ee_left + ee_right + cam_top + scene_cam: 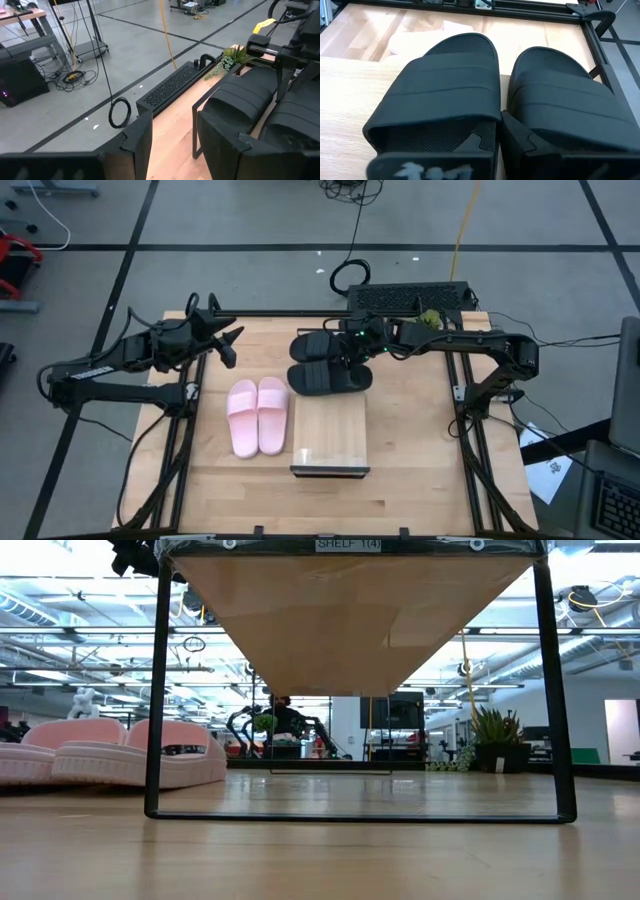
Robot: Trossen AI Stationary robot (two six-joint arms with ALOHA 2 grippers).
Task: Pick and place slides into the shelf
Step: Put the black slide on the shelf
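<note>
Two black slides (330, 362) sit side by side at the far end of the shelf (331, 442), long axes running across the table, left-right in the high view, open toes toward the left arm's side. They overlap the shelf's far edge; whether they rest on the panel or hang just above it, can't tell.

Right gripper (352, 352) is right at the black pair, fingers clenched together in the narrow gap between the two slides in the right wrist view (499, 131), touching their inner edges. Whether it actually grips either one: not clear.

Two pink slides (258, 414) lie on the tabletop (420, 480) just beside the shelf on the left arm's side, touching each other, long axes running near-far. Low view shows them flat on the table, beside the shelf's dark metal leg (156, 690).

Shelf panel nearer than the black pair is bare wood.

Left gripper (228, 346) hangs above the table's far-left part, apart from the pink pair, fingers parted, nothing between them.

Black perforated tray (408, 298) sits beyond the table's far edge; a small green plant stands on the table, inside that edge.
</note>
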